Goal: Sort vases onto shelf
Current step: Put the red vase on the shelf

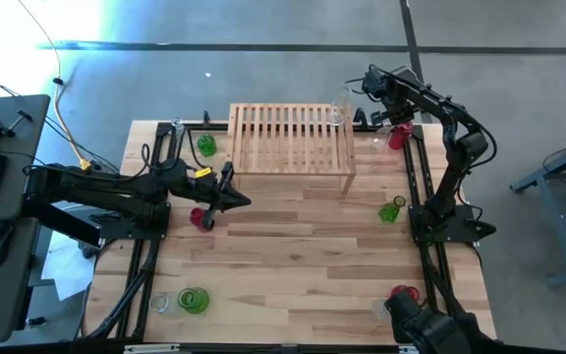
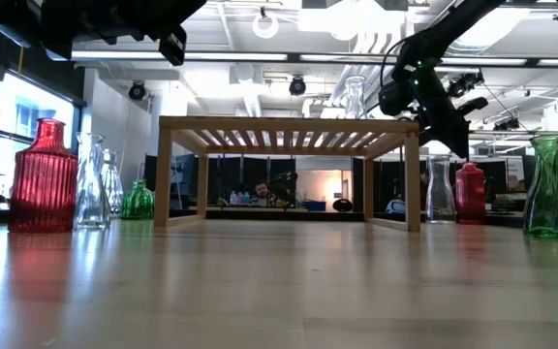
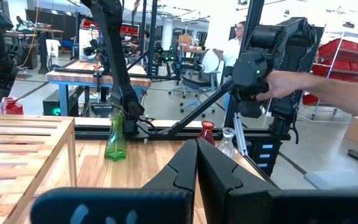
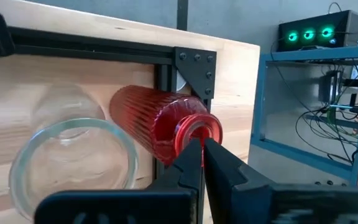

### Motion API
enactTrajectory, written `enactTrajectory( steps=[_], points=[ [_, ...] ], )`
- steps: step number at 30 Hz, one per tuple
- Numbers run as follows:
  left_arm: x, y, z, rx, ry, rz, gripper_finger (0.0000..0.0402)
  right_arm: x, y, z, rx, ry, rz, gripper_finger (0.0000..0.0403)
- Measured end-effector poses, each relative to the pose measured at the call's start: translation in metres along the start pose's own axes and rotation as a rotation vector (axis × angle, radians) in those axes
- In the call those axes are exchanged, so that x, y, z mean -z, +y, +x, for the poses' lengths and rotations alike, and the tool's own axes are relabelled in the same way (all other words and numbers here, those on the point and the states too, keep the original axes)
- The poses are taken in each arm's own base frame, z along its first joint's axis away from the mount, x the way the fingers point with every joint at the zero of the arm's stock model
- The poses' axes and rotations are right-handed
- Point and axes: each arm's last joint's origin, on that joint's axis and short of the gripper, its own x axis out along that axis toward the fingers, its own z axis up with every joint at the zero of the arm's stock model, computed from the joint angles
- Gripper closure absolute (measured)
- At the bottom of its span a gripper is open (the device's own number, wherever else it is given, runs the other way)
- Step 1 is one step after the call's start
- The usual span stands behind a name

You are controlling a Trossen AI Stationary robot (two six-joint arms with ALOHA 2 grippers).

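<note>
Shelf [image 1: 292, 137] at desk [image 1: 293, 265] far edge. Clear vase [image 1: 339, 108] upright on shelf's right far corner. Right hand [image 1: 389, 116], fingers closed and empty, above upright red ribbed vase [image 4: 157, 121] right of shelf. Left hand [image 1: 236, 195] closed, empty, near shelf's left front.

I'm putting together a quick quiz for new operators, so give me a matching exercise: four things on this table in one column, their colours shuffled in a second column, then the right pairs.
Things:
1. vase on top of the shelf
2. vase below the right gripper
3. vase beside the right arm's base
4. shelf

Colours:
A. green
B. light wood
C. clear
D. red

The right gripper is shut, just above its vase's mouth.

Pairs: 1-C, 2-D, 3-A, 4-B
</note>
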Motion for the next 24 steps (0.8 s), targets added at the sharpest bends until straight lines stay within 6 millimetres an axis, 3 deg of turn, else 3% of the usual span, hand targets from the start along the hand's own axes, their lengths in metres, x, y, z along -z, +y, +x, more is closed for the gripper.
enactTrajectory(
  steps=[10,24],
  points=[
    [0.000,0.000,0.000,0.000,0.000,0.000,0.0397,-0.002,0.008,0.012,0.046,0.054,-0.046,0.0403],
    [0.000,0.000,0.000,0.000,0.000,0.000,0.0397,0.003,0.008,0.011,-0.001,0.130,-0.114,0.0403]
  ],
)
